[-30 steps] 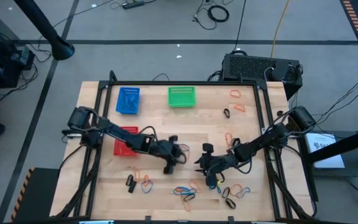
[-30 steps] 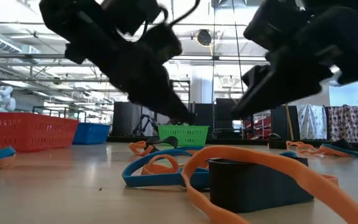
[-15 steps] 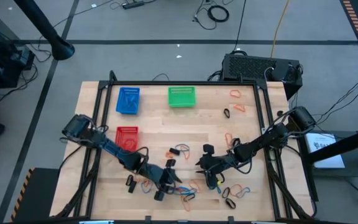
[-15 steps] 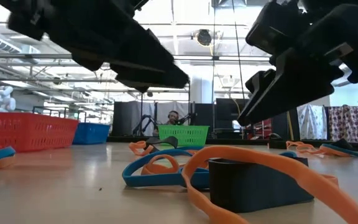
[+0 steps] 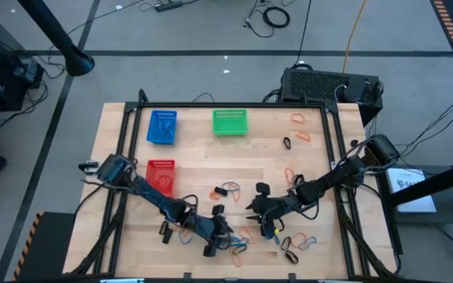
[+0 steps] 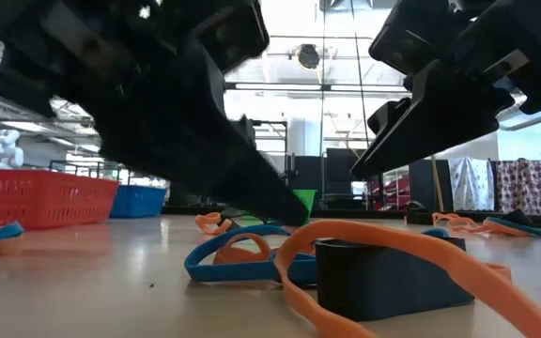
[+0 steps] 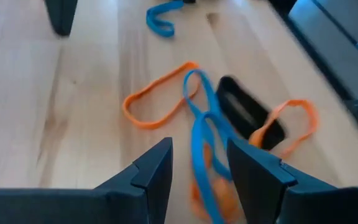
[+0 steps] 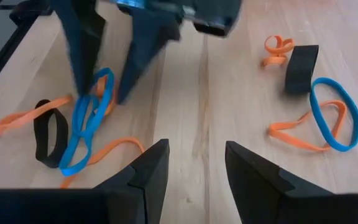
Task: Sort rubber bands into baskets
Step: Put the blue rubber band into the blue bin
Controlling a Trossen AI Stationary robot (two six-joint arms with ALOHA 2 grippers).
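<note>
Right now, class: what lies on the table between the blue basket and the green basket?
Nothing: in the high view, bare wood separates the blue basket and the green basket.

Blue, orange, black rubber bands [image 5: 236, 245] scattered flat across the table; blue [image 5: 162, 126], green [image 5: 230, 122], red baskets [image 5: 160, 176] upright.
</note>
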